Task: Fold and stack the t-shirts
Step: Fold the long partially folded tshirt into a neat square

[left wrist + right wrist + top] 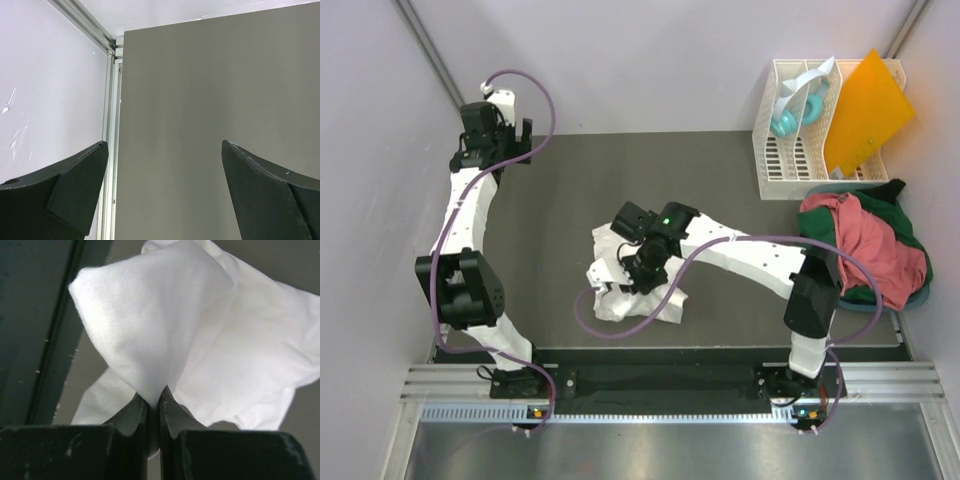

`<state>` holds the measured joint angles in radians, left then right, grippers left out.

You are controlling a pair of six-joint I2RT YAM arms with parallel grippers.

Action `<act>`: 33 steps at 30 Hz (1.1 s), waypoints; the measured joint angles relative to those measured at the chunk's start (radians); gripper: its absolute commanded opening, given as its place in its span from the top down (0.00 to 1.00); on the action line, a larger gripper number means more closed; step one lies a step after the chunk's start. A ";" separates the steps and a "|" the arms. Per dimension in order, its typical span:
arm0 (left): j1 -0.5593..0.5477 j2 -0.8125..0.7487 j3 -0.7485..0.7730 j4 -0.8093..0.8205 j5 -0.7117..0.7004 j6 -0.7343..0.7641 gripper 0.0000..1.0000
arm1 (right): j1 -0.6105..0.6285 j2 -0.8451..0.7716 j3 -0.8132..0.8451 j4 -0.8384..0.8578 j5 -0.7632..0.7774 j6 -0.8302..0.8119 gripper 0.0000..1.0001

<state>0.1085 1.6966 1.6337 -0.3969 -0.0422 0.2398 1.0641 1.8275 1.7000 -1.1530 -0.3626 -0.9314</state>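
We are pinching only a thin fold of the white t-shirt point(210, 335), crumpled in the middle of the table point(550, 230), in our right hand point(154, 399) while the left hand point(164, 145) is hanging spread wide, so a quick pull could be slipping it free.

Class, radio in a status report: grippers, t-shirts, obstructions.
Right gripper shut on white t-shirt, mid-table. Left gripper open, empty, far-left corner. Red t-shirt and green t-shirt heaped at right, unfolded. Nothing blocking.

plain white walls point(650, 60) enclose a dark grey tabletop point(570, 190), a metal rail point(880, 382) along its near edge.
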 measured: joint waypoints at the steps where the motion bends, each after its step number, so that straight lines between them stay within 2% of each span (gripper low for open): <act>1: 0.000 -0.001 0.000 0.000 0.001 -0.002 0.01 | -0.014 0.003 0.002 0.008 0.019 -0.013 1.00; 12: 0.000 -0.001 -0.008 -0.001 0.001 -0.006 0.01 | -0.105 0.126 0.097 0.092 0.169 -0.140 1.00; 28: 0.000 0.012 -0.011 -0.001 0.001 -0.011 0.01 | -0.160 0.219 0.152 0.218 0.237 -0.203 1.00; 30: 0.000 0.019 -0.011 -0.002 0.001 -0.011 0.01 | -0.164 0.220 0.151 0.248 0.240 -0.202 0.89; 31: 0.000 0.024 -0.011 -0.002 0.002 -0.011 0.01 | -0.164 0.220 0.150 0.263 0.243 -0.201 0.79; 32: 0.000 0.028 -0.011 -0.002 0.002 -0.011 0.01 | -0.166 0.220 0.146 0.282 0.246 -0.198 0.58; 33: 0.000 0.031 -0.010 -0.002 0.002 -0.013 0.01 | -0.166 0.221 0.144 0.295 0.251 -0.195 0.51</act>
<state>0.1085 1.7279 1.6234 -0.3985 -0.0399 0.2264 0.8978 2.0483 1.8442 -0.8577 -0.1116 -1.1259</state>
